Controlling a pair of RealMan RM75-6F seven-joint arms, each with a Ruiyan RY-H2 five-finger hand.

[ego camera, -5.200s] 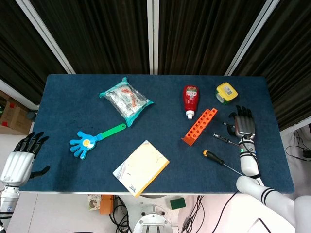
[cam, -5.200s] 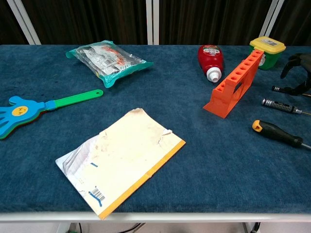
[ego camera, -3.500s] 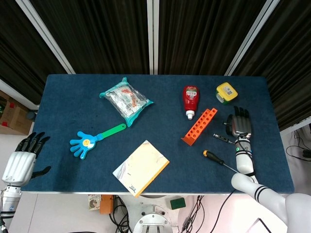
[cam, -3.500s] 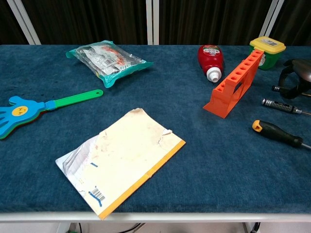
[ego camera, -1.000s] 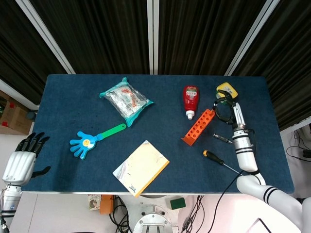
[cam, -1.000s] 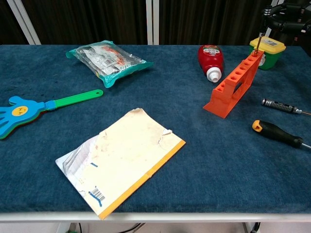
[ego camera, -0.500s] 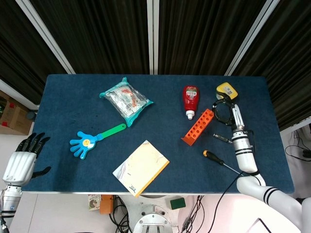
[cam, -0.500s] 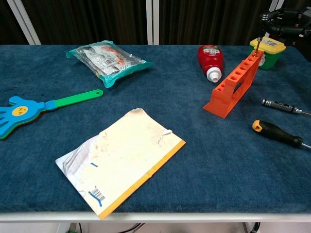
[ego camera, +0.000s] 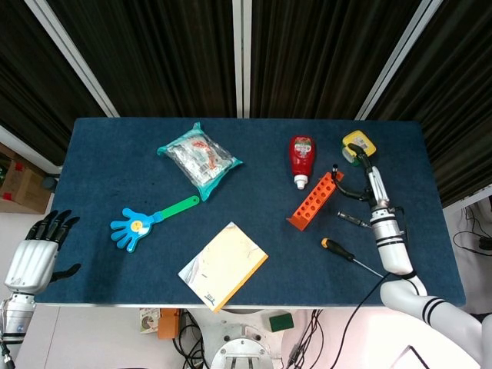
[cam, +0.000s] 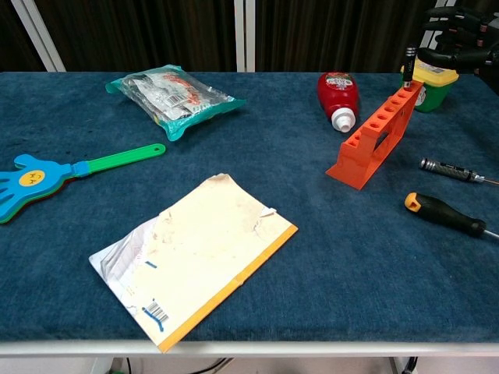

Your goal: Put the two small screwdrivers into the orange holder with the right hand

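One small screwdriver (cam: 409,59) is now standing upright in the end hole of the orange holder (cam: 373,135) nearest the far right corner of the table (ego camera: 115,254), where half a second ago the right hand (cam: 454,40) was pinching it from above as its tip was entering that hole; the hand is now sitting just beside the black handle, toward the table's right edge, with its fingers spread apart and nothing between them, so it appears to be letting go and clearing off. That is reading as the first of the two tools delivered. The second small screwdriver (cam: 450,168) is lying flat on the cloth between the holder and the right edge, untouched, with the larger orange-and-black screwdriver (cam: 444,214) lying nearer the front edge, well apart from the holder. The next move is likely calling for the right hand to be coming down on the slim one without disturbing the holder or the yellow-lidded tub (cam: 429,82) behind it. The left hand (ego camera: 32,254) is hanging off the table's left front corner, fingers apart and holding nothing
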